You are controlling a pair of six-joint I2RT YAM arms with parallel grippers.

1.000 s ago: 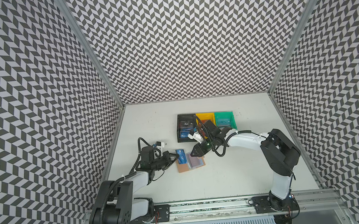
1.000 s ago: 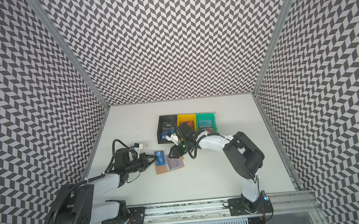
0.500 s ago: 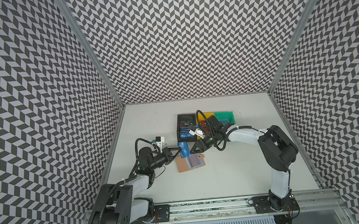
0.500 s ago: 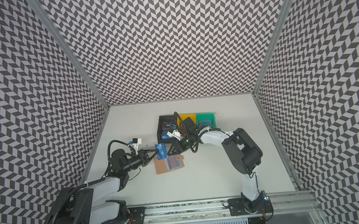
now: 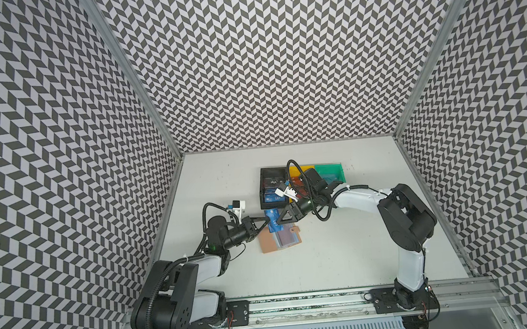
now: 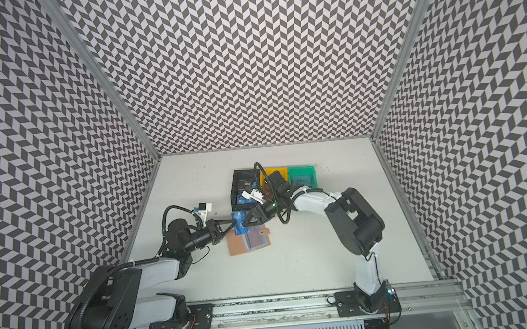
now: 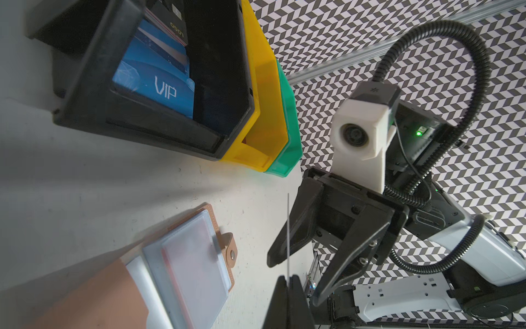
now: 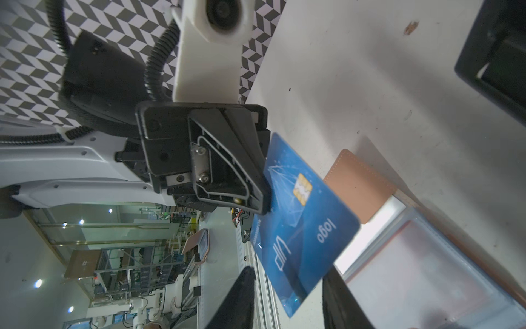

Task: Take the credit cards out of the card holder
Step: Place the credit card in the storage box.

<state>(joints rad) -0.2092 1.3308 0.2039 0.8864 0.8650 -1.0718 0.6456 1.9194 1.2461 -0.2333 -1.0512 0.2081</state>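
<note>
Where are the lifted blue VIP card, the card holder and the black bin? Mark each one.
blue VIP card (image 8: 299,228): right wrist view, middle of its printed face.
card holder (image 5: 267,243): in a top view, on its tan cover.
black bin (image 7: 142,128): left wrist view, on its front wall.

The left arm (image 5: 199,262) and right arm (image 5: 360,199) have white links and black joints. A black ribbed cable (image 7: 471,82) loops by each white camera mount (image 7: 361,136). The left gripper (image 5: 264,219) and right gripper (image 5: 282,219) are black, with triangular fingers (image 8: 227,148) and silver screws (image 8: 200,151).
</note>
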